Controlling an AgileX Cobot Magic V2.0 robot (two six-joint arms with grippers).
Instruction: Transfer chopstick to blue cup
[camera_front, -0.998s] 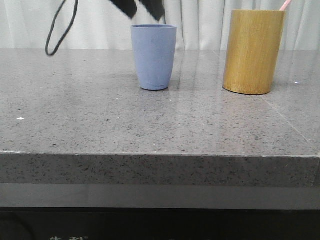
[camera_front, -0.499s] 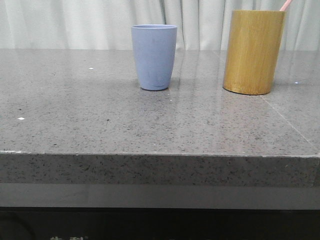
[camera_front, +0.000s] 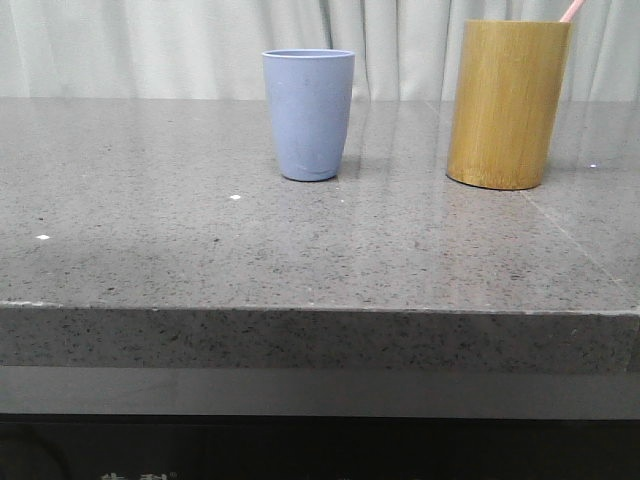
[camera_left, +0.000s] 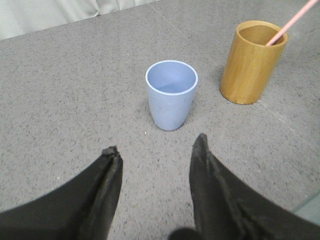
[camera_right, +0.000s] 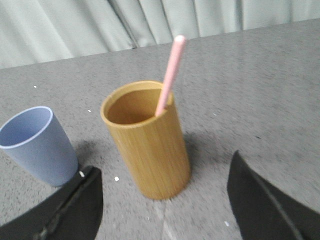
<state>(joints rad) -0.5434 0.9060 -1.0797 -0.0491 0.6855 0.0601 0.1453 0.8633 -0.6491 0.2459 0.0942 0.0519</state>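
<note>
Chopstick (camera_right: 168, 75) leaning upright in bamboo holder (camera_right: 150, 150)

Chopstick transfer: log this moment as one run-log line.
chopstick: leaning in bamboo holder | blue cup: upright, empty | left gripper: open, empty | right gripper: open, empty | transfer: not started

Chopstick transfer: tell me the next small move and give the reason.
Probably lower the right gripper toward the chopstick and close on its exposed upper end. The chopstick leans inside the bamboo holder, the blue cup stands empty beside it, and the right gripper's fingers are open with the holder between them and nothing held.
</note>
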